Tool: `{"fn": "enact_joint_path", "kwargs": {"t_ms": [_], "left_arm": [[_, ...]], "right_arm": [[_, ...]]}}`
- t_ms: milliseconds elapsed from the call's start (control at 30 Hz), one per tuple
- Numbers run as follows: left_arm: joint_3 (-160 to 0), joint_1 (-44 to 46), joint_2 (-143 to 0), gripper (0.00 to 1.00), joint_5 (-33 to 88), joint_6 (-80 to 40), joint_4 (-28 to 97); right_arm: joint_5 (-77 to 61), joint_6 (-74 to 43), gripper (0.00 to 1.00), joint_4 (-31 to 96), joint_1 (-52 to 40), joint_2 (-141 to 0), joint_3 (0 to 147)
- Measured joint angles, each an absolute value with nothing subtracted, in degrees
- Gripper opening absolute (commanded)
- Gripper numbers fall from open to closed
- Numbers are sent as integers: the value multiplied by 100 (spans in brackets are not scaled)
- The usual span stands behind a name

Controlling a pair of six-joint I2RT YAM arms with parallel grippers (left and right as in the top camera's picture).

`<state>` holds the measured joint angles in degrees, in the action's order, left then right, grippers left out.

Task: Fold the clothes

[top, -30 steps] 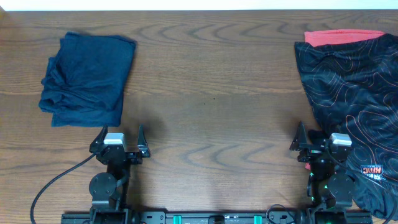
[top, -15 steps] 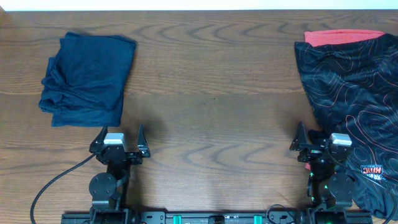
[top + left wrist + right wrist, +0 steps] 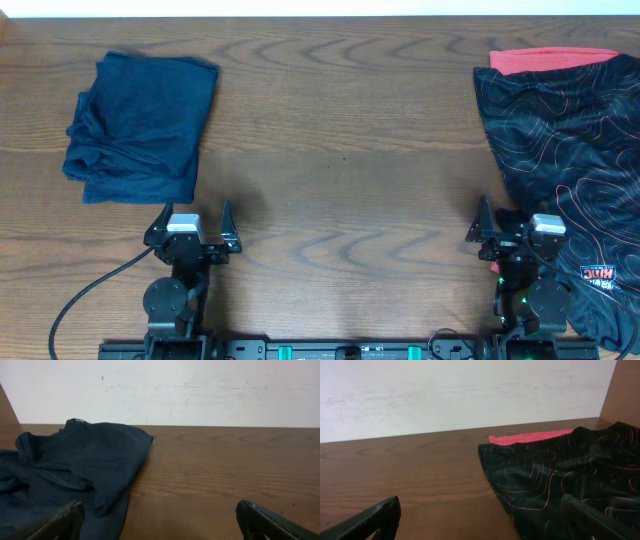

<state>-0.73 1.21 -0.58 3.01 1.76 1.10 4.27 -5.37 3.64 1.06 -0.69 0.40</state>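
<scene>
Two empty grippers, jaws wide — left gripper [image 3: 195,213] near navy garment [image 3: 140,125], right gripper [image 3: 518,216] beside black jersey [image 3: 570,150].

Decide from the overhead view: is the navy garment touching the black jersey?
No, the navy garment lies far left, the black jersey far right.

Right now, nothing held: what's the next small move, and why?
Probably reach the open, empty right end effector forward to the black patterned jersey: it lies rumpled and unfolded just ahead, over a red garment, while the navy garment at left already looks roughly folded.
</scene>
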Motion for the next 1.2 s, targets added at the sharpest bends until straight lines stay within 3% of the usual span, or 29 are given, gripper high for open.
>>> {"fn": "enact_joint_path", "kwargs": {"t_ms": [900,1200], "left_arm": [[-73,121,-58,98,303,169,110],[-185,121,-191,98,307,-322,309]], "right_arm": [[279,-539,99,325,106,-69,40],[21,-725,99,322,106,-69,51]]}}
